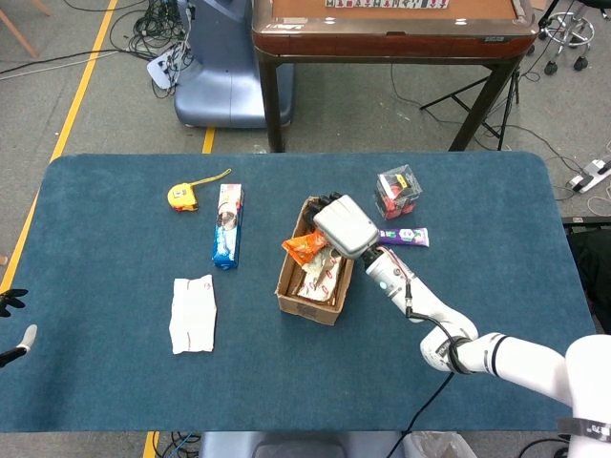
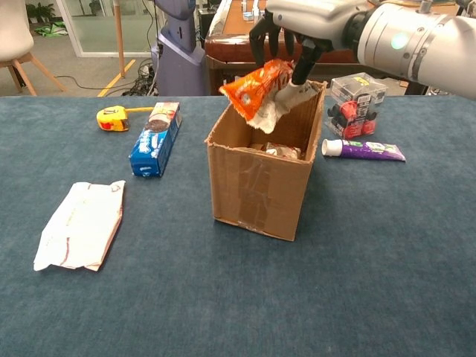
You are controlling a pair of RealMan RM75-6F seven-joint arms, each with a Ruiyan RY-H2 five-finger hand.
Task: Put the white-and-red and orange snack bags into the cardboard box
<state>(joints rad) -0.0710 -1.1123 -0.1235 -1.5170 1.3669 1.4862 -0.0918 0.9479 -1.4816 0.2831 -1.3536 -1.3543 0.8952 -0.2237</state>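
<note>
Blue felt tabletop: right hand pinches crinkled orange snack bag above open brown cardboard box at frame centre, positioned for release; white-and-red bag lies inside.

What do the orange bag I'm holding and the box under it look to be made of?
Orange snack bag: apparently thin plastic film, glossy print outside and pale silvery inside, judging by its sheen and crumpled folds in the right robot hand. Cardboard box: matte brown corrugated card by the look of it, with a strip of shinier tape down its front face and a bare cut rim.
</note>
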